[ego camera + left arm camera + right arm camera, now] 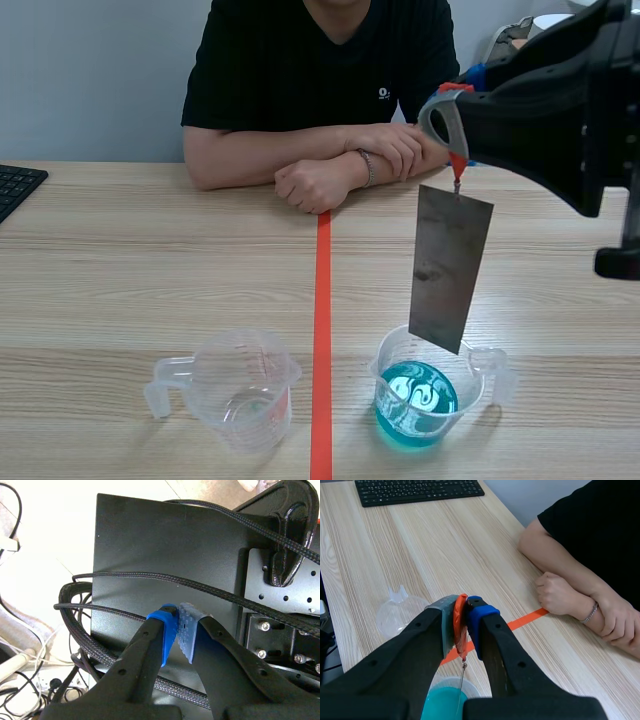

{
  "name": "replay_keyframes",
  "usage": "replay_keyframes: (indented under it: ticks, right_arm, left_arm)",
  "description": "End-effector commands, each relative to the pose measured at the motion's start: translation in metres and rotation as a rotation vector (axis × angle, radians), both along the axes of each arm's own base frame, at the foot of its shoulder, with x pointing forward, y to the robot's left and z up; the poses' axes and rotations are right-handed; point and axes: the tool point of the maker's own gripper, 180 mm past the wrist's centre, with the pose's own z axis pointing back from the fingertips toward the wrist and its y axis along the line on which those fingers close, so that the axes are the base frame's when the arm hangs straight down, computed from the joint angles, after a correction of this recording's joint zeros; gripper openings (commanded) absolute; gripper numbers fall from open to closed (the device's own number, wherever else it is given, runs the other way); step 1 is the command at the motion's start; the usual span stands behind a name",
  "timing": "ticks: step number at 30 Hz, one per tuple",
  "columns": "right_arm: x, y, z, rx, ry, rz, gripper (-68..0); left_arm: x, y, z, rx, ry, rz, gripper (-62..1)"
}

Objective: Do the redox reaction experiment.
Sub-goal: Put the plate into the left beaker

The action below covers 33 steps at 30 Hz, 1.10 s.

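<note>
My right jaws were clenched on the orange-red tab (460, 622). The grey rectangular metal plate (450, 268) hung below it, long axis near-vertical, lower edge just over the clear plastic beaker of blue liquid (476, 378), frame lower right.

Left wrist seemingly faces away; others share the beaker (416, 400).
</note>
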Motion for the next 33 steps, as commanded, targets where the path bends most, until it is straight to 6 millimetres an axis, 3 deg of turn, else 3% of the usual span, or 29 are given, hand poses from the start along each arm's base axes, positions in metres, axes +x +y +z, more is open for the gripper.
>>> replay_keyframes:
  ticks: [1,17,33]
  right_arm:
    - [-0.003,0.004,0.01,0.017,-0.034,0.022,-66.9]
    - [-0.002,0.009,0.024,0.07,-0.079,0.042,-66.9]
    - [-0.019,0.054,0.032,0.075,-0.134,0.238,-66.9]
  left_arm:
    - [0.0,0.002,0.002,0.003,-0.012,0.002,-58.2]
    - [0.0,0.002,0.002,0.003,-0.012,0.002,-58.2]
    - [0.0,0.002,0.002,0.003,-0.012,0.002,-58.2]
